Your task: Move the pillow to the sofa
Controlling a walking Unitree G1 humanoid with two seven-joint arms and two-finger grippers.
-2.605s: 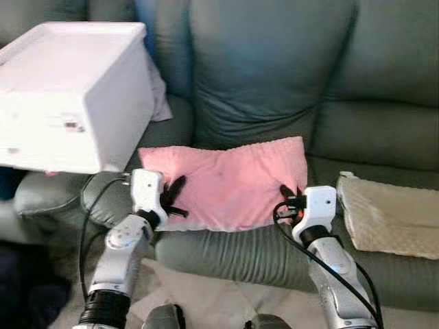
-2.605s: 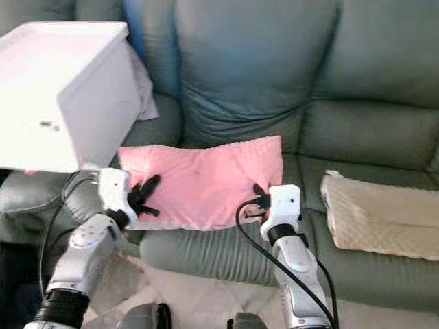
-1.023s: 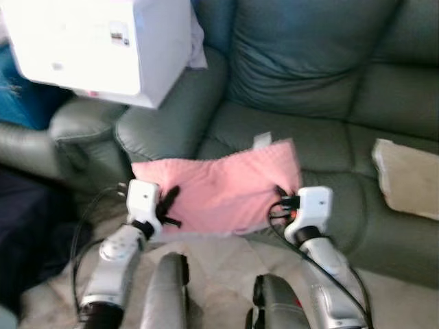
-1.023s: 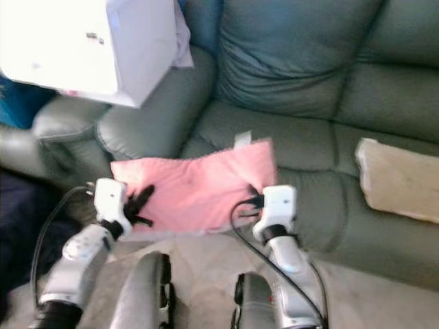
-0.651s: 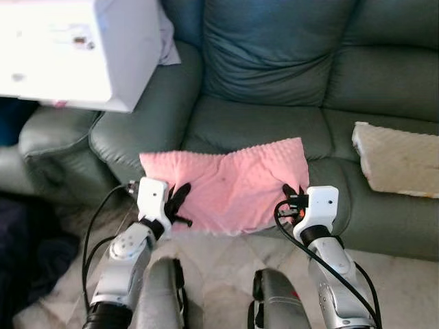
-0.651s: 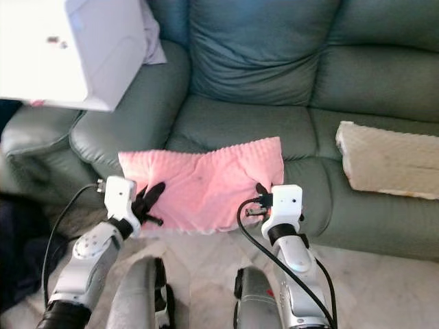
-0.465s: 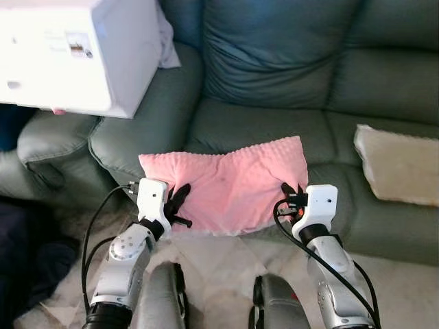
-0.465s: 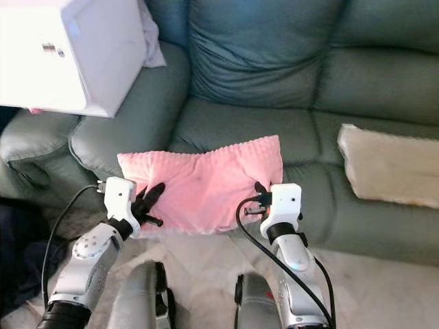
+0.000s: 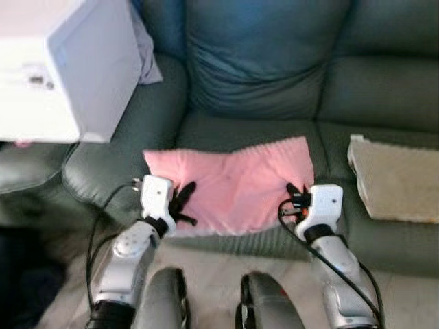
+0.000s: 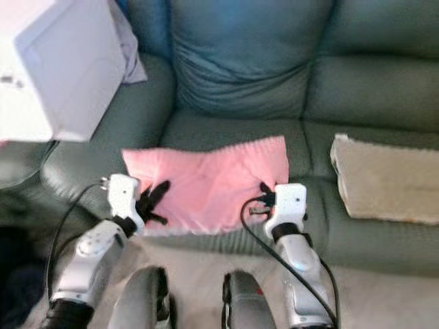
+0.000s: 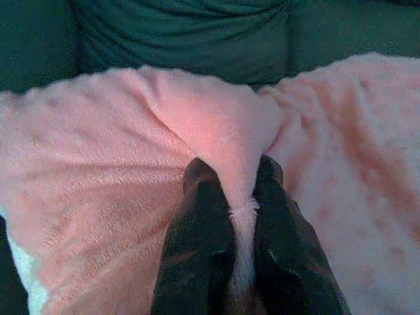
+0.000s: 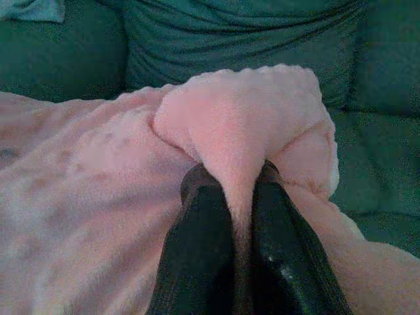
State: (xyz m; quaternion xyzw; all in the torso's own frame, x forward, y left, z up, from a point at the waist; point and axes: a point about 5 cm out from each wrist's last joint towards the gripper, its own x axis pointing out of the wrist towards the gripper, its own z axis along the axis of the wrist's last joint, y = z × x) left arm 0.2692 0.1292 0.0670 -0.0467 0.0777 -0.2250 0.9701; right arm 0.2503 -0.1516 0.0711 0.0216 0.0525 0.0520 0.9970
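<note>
Sofa seat (image 9: 260, 130) lies ahead, flanked by white box (image 9: 62, 68) and beige cushion (image 9: 394, 178).

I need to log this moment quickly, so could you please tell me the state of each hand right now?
Left hand: shut on the pink pillow, pinching a fold near its edge.
Right hand: shut on the pink pillow too, pinching another fold.

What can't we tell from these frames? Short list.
- Whether the pink pillow rests on the sofa seat: head views, its underside is hidden.
- White box: cut off by the top-left edge, blurred label.
- Beige cushion: cut off by the right edge.
- Left claw and right claw fingertips: wrist views, buried in pinched fabric.
</note>
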